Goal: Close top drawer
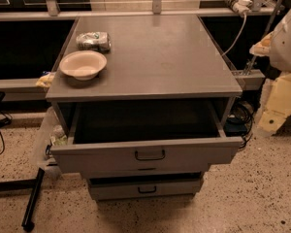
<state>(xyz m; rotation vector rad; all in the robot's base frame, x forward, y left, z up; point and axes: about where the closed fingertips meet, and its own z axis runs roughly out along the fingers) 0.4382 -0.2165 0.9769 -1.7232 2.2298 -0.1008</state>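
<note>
The top drawer (148, 154) stands pulled well out of the cabinet (184, 89), handle facing me; a bowl (83, 64) and a crumpled packet (93, 41) sit on top; my gripper (275, 106) hangs at the right edge, apart from the drawer; it is open.
</note>
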